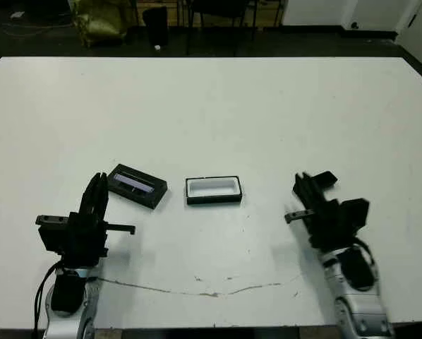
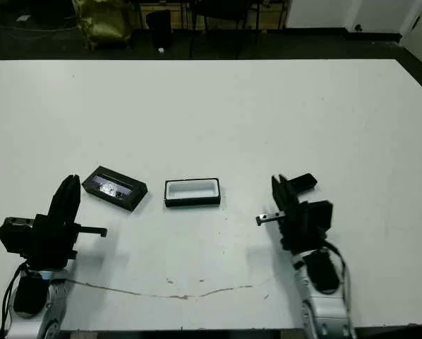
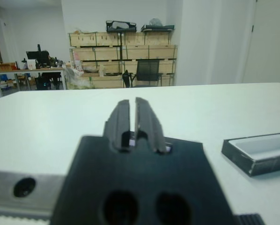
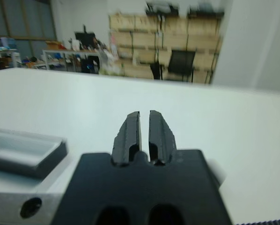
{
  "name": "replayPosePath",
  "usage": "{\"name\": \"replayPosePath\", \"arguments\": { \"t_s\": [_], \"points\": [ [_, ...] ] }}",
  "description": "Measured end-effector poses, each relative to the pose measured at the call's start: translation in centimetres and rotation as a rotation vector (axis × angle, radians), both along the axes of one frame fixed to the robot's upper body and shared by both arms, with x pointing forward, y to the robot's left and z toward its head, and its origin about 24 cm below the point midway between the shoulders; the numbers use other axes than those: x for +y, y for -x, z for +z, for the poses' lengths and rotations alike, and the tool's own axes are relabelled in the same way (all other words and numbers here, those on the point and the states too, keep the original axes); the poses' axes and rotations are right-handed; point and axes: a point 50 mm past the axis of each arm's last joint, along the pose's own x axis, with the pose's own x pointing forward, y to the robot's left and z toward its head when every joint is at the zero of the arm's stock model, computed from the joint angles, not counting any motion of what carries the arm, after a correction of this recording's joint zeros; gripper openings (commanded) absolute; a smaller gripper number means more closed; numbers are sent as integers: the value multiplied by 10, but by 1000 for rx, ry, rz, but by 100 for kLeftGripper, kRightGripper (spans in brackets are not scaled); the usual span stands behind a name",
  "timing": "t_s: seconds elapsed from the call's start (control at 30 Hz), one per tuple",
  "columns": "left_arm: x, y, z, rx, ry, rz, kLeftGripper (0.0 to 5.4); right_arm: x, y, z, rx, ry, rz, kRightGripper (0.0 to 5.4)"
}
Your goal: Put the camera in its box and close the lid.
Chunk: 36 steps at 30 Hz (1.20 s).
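Eye views: nothing is being held yet; the box (image 1: 213, 190) is lying open and empty mid-table, with a black flat piece (image 1: 137, 186), lid or camera, just to its left. Next move: lifting the right arm away.
Left wrist: left gripper (image 3: 136, 123) is sitting nearly closed, empty.
Right wrist: right gripper (image 4: 144, 136) is sitting nearly closed, empty.

White tabletop (image 1: 267, 106), cluttered room behind.
A thin dark crack line (image 1: 197, 291) crosses its near edge; wooden crates (image 3: 126, 46), a black chair (image 3: 147, 71) and a desk (image 3: 27, 75) stand beyond.

Head stereo downward; wrists table-level.
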Motion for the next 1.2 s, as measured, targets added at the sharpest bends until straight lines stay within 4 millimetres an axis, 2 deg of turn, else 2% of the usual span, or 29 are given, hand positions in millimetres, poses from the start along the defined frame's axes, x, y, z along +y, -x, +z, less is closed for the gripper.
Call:
{"name": "replayPosePath", "arguments": {
  "t_s": [0.13,0.3,0.37,0.53,0.67,0.83,1.07,1.2],
  "points": [
    [2,-1,-1,-27,-9,-7,2,-22,-22,47,-119,205,81,0],
    [1,-2,-1,-28,-2,-10,2,-38,-55,103,-196,444,63,0],
    [1,-2,-1,-23,-1,-11,2,-39,-67,116,-191,485,78,0],
    [1,-3,0,-36,-5,-11,2,-39,-100,130,-82,624,116,0],
    [2,-4,0,-50,-8,-12,2,-41,-121,129,2,705,136,0],
    [3,-4,-1,-67,-11,-6,2,-39,-137,102,164,857,190,0],
    [5,-3,-1,-85,-15,1,2,-47,-139,78,316,927,210,0],
    [5,-4,0,-70,-12,1,2,-45,-138,72,342,1012,236,0]
  ]
}}
